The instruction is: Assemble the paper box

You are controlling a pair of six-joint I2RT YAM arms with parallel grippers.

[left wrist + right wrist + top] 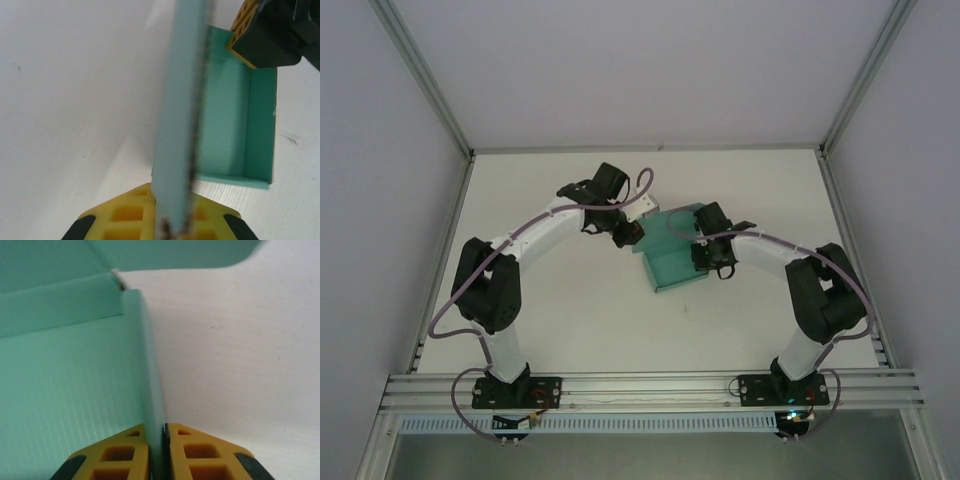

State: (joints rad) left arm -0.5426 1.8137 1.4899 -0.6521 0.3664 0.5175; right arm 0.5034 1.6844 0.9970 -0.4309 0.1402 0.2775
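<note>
The teal-green paper box (672,262) lies partly folded in the middle of the white table, its side walls raised. My left gripper (628,232) is at its far left corner, shut on a flap (177,115) that stands up edge-on between the yellow fingers (125,212). The open box tray (225,120) lies beyond it. My right gripper (708,252) is at the box's right side, shut on the upright side wall (150,365). The box floor (65,390) lies to the left of that wall, and another flap (175,252) curves overhead.
Bare white table (560,310) lies around the box on all sides. Aluminium frame posts (420,75) and white walls enclose the workspace. A rail (650,385) carrying both arm bases runs along the near edge.
</note>
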